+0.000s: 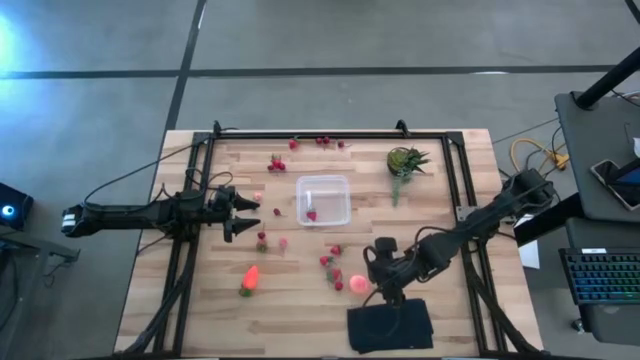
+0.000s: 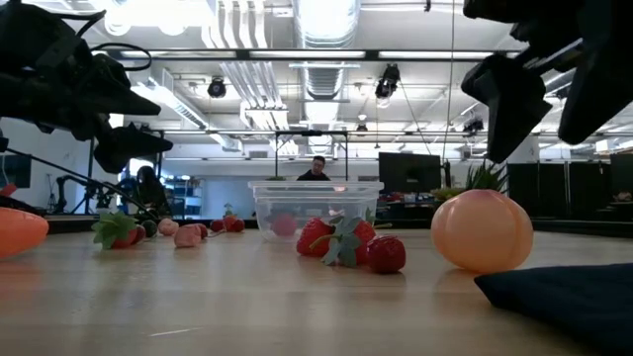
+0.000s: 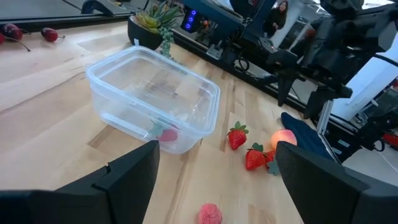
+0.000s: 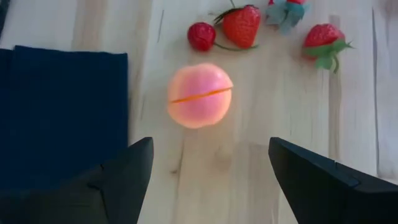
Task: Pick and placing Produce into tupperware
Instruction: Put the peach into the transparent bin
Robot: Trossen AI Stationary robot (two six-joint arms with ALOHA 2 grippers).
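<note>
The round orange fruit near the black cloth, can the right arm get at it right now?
Probably yes. The right hand hangs open just above the round orange fruit, which sits alone on bare wood beside the black cloth, nothing covering it.

Bright ceiling lamps (image 2: 326, 15) and silver ducts (image 2: 247, 84) are hanging overhead. A seated person (image 2: 315, 169) is showing behind dark monitors (image 2: 407, 171). Grey concrete floor (image 1: 300, 35) is surrounding the pale wooden table (image 1: 450, 170); a black keyboard (image 1: 600, 275) is resting nearby.

Tupperware (image 3: 186, 93) – clear glossy plastic; table (image 1: 450, 230) – matt pale wood planks; cloth (image 4: 56, 112) – dark matt fabric.
</note>
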